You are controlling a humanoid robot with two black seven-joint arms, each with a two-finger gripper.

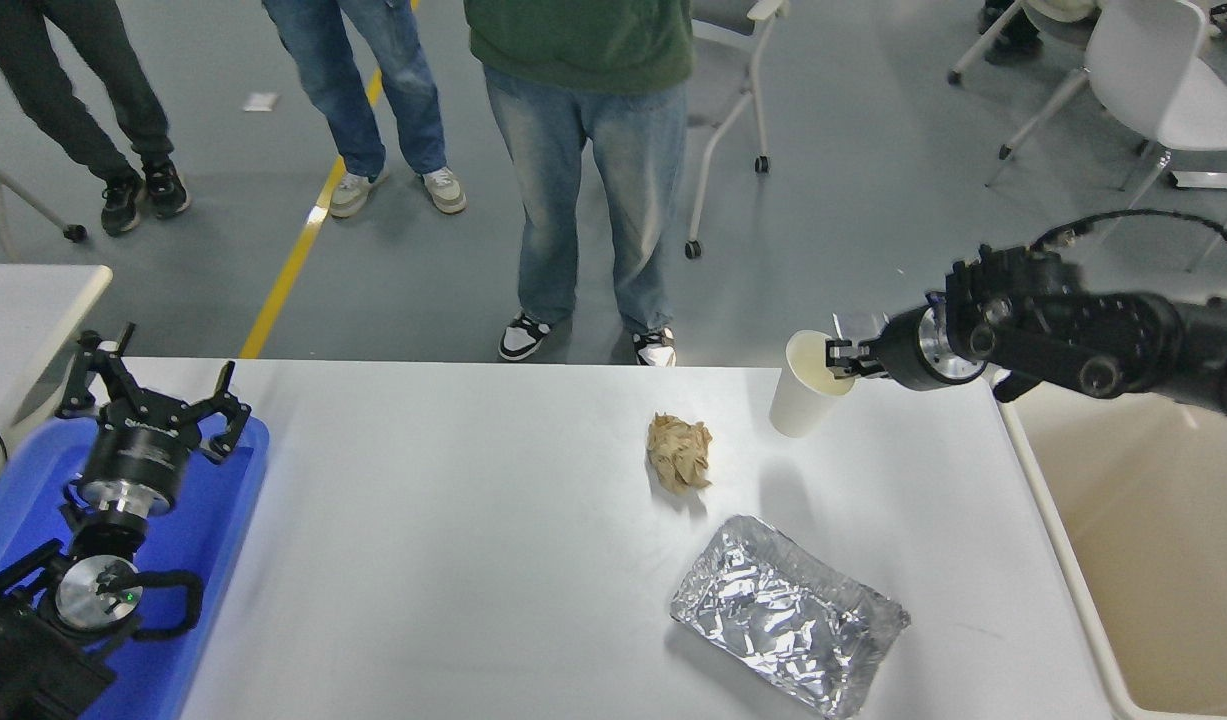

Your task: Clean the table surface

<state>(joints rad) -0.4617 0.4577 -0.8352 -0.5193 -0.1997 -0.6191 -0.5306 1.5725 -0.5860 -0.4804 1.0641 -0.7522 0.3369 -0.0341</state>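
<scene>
The white table surface point(453, 560) fills the lower middle of the head view. My right gripper point(841, 360) is shut on the rim of a white paper cup point(801, 390) and holds it lifted above the table's far right part, tilted a little. A crumpled brown paper ball point(679, 452) lies on the table left of the cup. A crumpled foil tray point(788, 612) lies nearer, at the front right. My left gripper point(153, 395) is open and parked at the lower left over the blue tray point(213, 540).
A beige bin point(1153, 540) stands against the table's right edge. A smaller white table's corner point(33, 300) shows at the left. Three people's legs point(583, 190) stand beyond the far edge. White chairs point(1153, 90) stand at the back right.
</scene>
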